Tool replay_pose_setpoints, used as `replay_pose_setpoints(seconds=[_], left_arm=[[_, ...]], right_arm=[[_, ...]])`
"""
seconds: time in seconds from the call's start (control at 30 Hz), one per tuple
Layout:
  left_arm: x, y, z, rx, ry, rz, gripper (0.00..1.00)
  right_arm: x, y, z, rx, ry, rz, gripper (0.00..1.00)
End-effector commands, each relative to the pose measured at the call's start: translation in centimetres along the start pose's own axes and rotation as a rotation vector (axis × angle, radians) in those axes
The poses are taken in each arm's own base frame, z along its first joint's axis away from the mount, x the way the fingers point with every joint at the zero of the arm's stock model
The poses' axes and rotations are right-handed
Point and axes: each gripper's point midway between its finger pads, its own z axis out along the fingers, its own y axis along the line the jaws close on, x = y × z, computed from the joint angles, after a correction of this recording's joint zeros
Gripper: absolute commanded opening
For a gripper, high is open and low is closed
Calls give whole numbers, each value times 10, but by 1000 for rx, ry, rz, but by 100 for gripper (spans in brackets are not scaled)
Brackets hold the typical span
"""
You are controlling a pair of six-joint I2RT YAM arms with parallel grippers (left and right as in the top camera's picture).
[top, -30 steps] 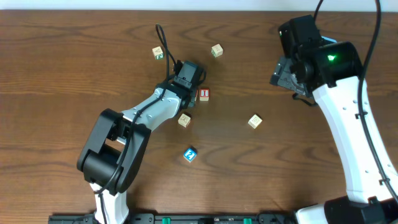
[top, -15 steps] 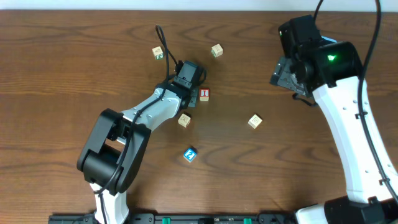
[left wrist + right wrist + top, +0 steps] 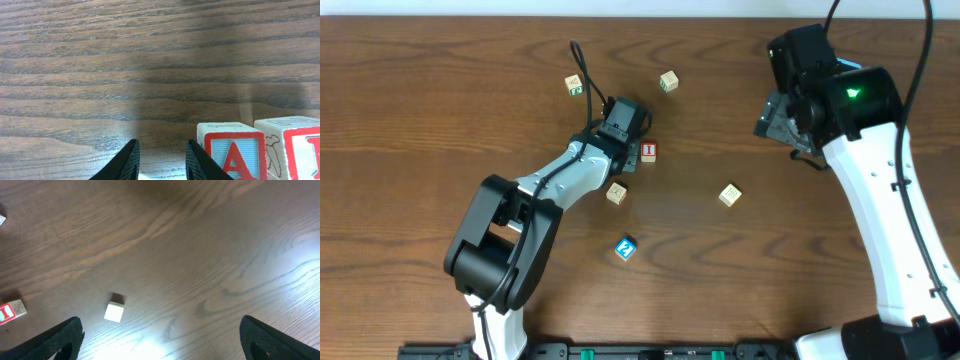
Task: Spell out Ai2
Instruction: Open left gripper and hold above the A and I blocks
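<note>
A block [image 3: 232, 152] — seen by left wrist only

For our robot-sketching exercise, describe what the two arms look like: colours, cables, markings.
Both arms have white links and black joints. The left arm carries a looping black cable and black pointed fingers. The right arm shows a green light and black cables.

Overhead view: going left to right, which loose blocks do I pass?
In order: top-left block → 2 block → I block → top-middle block → right block. The tan block above the 2 block overlaps it sideways, so it is left out.
</note>
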Motion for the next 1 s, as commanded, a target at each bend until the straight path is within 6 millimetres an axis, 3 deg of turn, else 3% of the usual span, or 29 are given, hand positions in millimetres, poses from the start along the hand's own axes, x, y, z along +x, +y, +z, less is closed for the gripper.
replay_pose_setpoints(seconds=[0.0, 0.57, 0.97], left_arm=[[-6, 1, -7, 4, -20, -8, 32], [-18, 12, -7, -57, -73, -19, 37], [-15, 3, -7, -6, -55, -27, 37]], right_arm=[[-7, -8, -7, 9, -34, 15, 99], [-7, -8, -7, 9, -33, 15, 99], [-7, -8, -7, 9, -33, 15, 99]])
